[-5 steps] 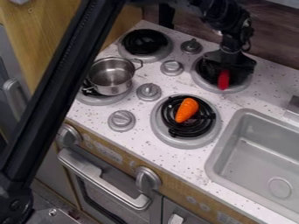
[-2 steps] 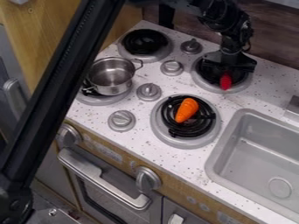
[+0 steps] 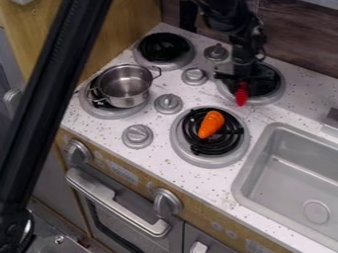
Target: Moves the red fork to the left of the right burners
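Between 2 front knobs [image 3: 167, 201] sits unreadable print [image 3: 123, 171].

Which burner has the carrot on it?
The front right burner, beside the sink; the front left one holds the pot, and the gripper and red fork are over the back right one.

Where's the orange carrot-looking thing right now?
In the camera view, the orange carrot lies on the black coil of the near right burner, left of the sink.

No text or number is legible; marks on the wooden front panel [image 3: 198, 215], below the countertop's [image 3: 191, 182] front edge, are too small.
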### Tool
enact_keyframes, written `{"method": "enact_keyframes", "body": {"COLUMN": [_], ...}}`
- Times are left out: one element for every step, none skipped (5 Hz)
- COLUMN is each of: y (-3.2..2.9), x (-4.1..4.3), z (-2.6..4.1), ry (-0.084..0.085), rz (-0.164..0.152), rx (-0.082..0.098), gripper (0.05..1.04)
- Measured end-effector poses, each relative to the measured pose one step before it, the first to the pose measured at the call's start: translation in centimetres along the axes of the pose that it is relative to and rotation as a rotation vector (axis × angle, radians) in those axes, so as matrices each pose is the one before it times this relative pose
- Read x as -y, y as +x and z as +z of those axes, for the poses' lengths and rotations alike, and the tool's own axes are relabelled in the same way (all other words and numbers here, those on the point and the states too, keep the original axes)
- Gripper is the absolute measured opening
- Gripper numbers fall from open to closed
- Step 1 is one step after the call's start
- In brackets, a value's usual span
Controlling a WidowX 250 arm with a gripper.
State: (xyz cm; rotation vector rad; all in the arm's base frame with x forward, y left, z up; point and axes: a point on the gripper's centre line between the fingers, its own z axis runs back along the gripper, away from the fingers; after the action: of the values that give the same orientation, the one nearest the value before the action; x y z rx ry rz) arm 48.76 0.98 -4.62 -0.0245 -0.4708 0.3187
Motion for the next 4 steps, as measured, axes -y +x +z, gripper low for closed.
{"method": "enact_keyframes", "body": {"y": [0.891,-1.84,-0.984,-0.926], "x": [-3.077,-1.781,-1.268,-0.915], "z": [1.51,-0.399,-0.36,0.095], "ry": [0.0145,0.0052,0.0039,-0.0194], "rz": [0.037,0.0074,-0.0391,-0.0912], "rx": [0.0348,-0.0585,-0.0263,-0.0135], "gripper": [0.403,0.403,0.403,0.403]}}
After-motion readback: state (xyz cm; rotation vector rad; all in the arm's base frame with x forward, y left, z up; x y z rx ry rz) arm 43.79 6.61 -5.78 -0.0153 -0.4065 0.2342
